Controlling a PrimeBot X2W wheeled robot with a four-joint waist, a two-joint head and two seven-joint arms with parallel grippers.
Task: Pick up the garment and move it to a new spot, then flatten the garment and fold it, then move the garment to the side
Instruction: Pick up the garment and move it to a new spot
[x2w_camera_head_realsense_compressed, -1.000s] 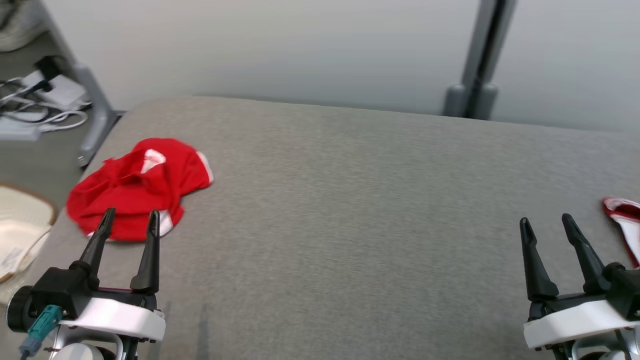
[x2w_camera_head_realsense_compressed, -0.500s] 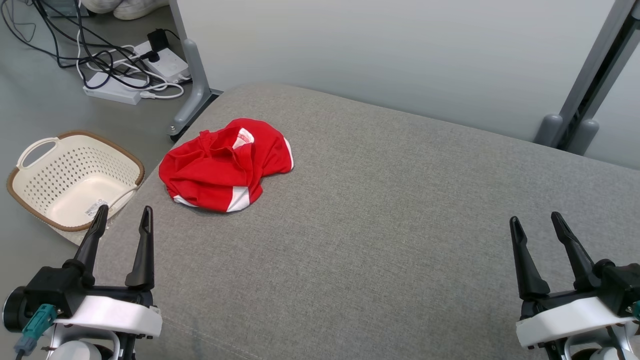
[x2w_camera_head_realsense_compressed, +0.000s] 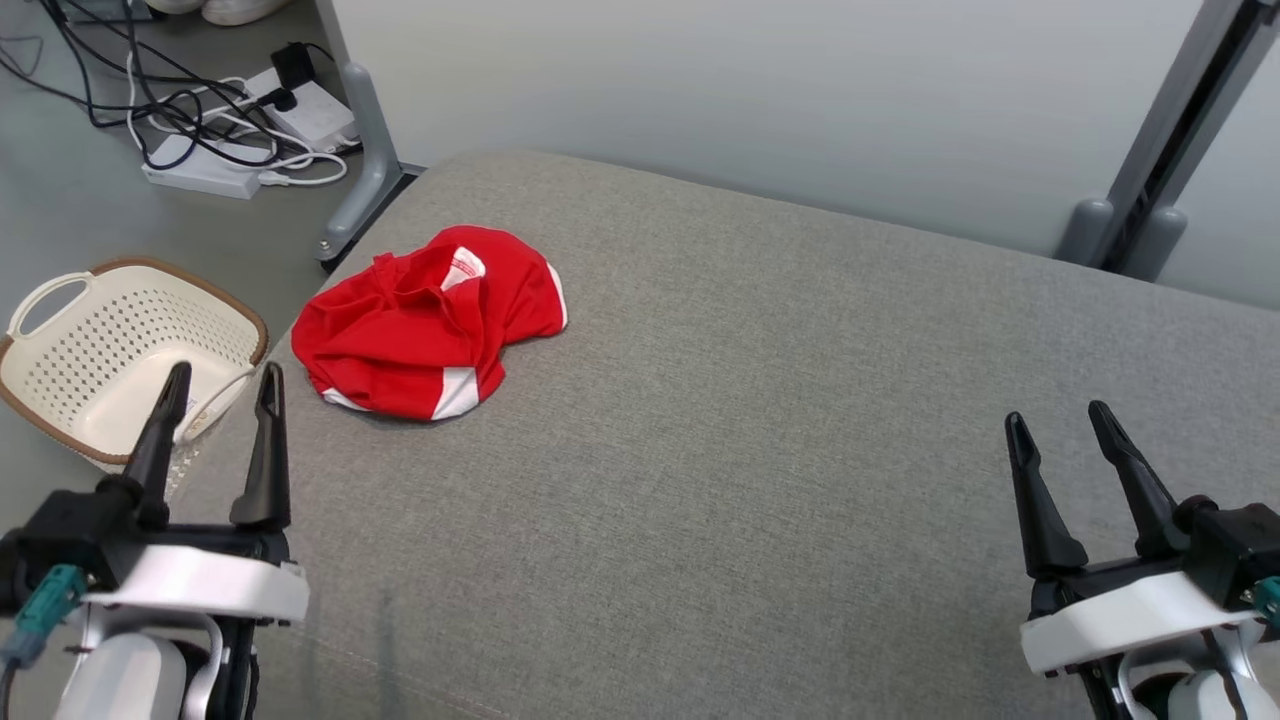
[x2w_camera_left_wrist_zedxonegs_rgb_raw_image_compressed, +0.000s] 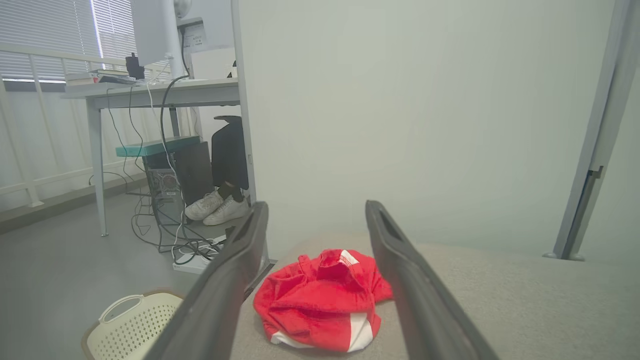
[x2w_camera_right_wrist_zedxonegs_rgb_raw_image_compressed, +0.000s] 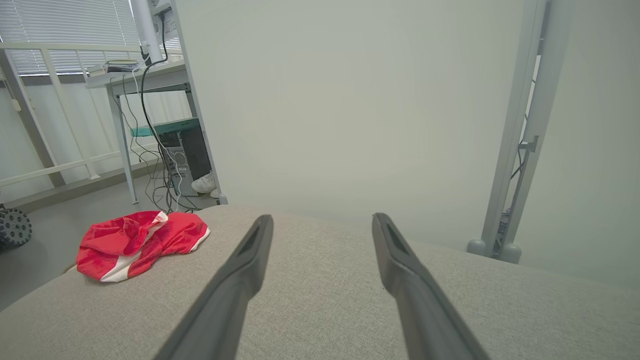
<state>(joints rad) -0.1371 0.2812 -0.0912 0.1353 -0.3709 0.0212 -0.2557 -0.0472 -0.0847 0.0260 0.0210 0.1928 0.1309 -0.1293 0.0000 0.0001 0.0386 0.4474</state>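
A red garment (x2w_camera_head_realsense_compressed: 430, 335) with white panels is being shown lying crumpled in a heap on the grey padded surface (x2w_camera_head_realsense_compressed: 760, 420), near that surface's far left corner (a white label is being glimpsed among its folds). The left gripper (x2w_camera_head_realsense_compressed: 224, 370) is being held over the surface's left edge, just short of the garment and apart from it. Its two dark fingers are being carried spread wide, with nothing between them. In the left wrist view the heap is being framed between those fingers, farther along the surface. The right gripper (x2w_camera_head_realsense_compressed: 1057, 413) is being held at the lower right, well apart from the garment, its fingers likewise parted and empty. Bare grey cloth is being seen beneath it. On the floor beside the left edge a cream perforated basket (x2w_camera_head_realsense_compressed: 100, 330) with a brown rim is being seen, just beyond the left gripper. Farther back, white power strips (x2w_camera_head_realsense_compressed: 300, 105) and tangled black cables (x2w_camera_head_realsense_compressed: 170, 100) are being seen lying on the floor, beside a grey frame leg (x2w_camera_head_realsense_compressed: 365, 150).
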